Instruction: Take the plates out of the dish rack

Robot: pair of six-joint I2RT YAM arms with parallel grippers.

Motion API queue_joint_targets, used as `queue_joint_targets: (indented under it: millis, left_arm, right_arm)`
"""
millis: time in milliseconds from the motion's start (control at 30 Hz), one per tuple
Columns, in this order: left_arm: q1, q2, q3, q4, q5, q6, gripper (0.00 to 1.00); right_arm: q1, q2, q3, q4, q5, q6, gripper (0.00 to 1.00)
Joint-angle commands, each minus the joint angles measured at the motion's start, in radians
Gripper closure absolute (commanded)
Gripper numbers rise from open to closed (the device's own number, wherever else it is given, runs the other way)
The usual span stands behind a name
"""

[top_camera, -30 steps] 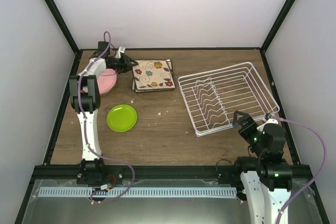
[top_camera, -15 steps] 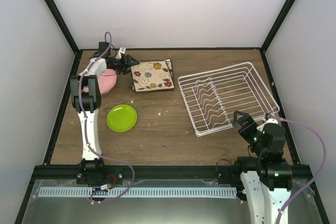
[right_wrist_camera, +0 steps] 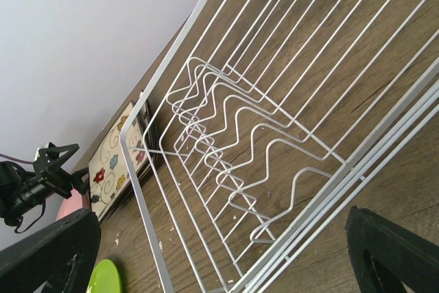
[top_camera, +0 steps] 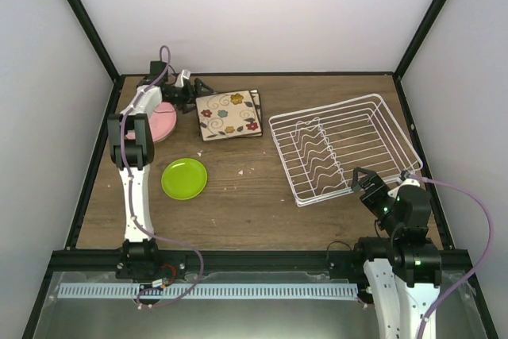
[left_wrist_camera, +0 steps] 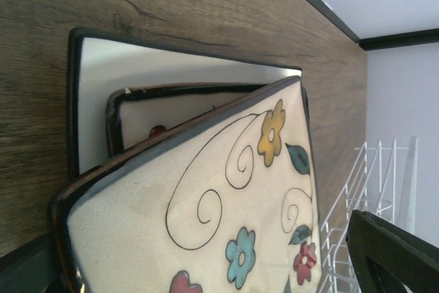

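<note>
At the far left of the surface, my left tool (top_camera: 196, 89) is gaping wide at the edge of the flowered square plate (top_camera: 230, 113), which is lying askew atop its stack. My right tool (top_camera: 363, 178) is hovering wide beside the dish rack (top_camera: 324, 107), at its near right corner.

Bright, even light; soft shadows

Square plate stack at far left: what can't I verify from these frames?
- Lower square plates: mostly covered by the flowered top plate in the top and left wrist views, so their patterns and exact count are unclear.
- Left gripper: contact with the top plate is unclear. In the left wrist view the plate hides one of the fingertips, and they are too small in the top view.
- Pink plate: partly hidden by the left arm in the top view.
</note>
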Motion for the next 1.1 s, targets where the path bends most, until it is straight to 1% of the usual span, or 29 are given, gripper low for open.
queue_joint_targets:
  millis: [0,267,633,833,1067]
  left_arm:
    - [-0.005,0.018,0.062,-0.014,-0.028,0.052,0.0]
    - [-0.021,0.064,0.139,-0.044,-0.072,0.089,0.0]
    - [-0.072,0.13,0.284,-0.115,-0.22,0.191,0.0]
    - [-0.091,0.137,0.304,-0.11,-0.277,0.219,0.0]
    - [-0.096,0.107,0.29,-0.059,-0.401,0.244,0.0]
  right_arm:
    - [0.009,0.005,0.007,0.016,0.012,-0.014,0.0]
    - [0.008,0.011,-0.005,0.025,0.012,-0.014,0.0]
    - [0.009,0.025,-0.002,0.025,0.021,-0.017,0.0]
    - [0.009,0.035,-0.009,0.037,0.023,-0.017,0.0]
    - [0.009,0.044,-0.022,0.05,0.02,-0.021,0.0]
